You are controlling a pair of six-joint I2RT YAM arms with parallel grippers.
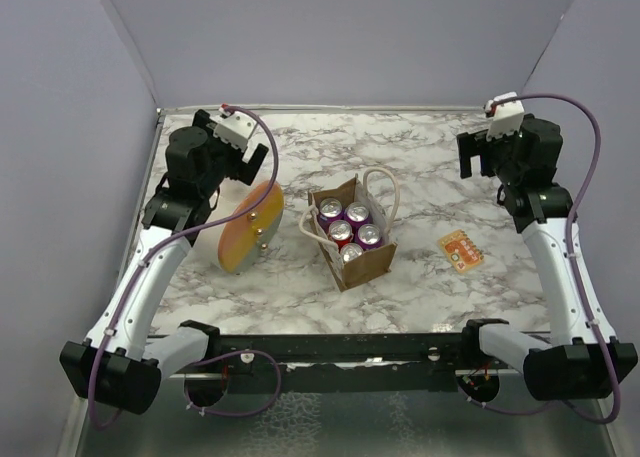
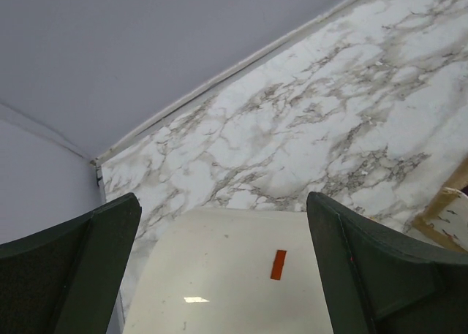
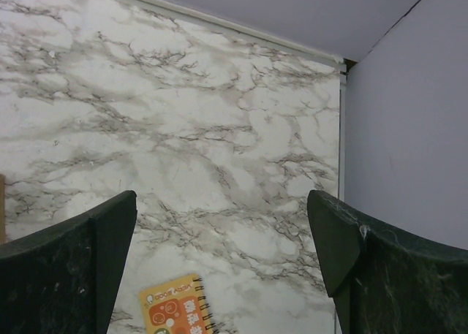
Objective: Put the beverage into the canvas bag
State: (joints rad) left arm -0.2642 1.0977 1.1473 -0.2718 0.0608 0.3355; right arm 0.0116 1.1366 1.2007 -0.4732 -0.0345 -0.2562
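Observation:
The tan-brown canvas bag (image 1: 353, 233) with cream rope handles stands mid-table. Several silver-topped beverage cans (image 1: 349, 230) stand upright inside it. My left gripper (image 1: 252, 163) is open and empty, raised above the far end of the cream cylinder (image 1: 243, 227). In the left wrist view its fingers (image 2: 88, 261) spread wide over the cylinder's cream side (image 2: 227, 275), and a corner of the bag (image 2: 447, 210) shows at the right edge. My right gripper (image 1: 476, 159) is open and empty, raised at the far right, well apart from the bag.
The large cream cylinder with an orange end lies on its side left of the bag. A small orange spiral notebook (image 1: 460, 250) lies right of the bag, also in the right wrist view (image 3: 178, 308). Lilac walls enclose the marble table (image 1: 420, 167).

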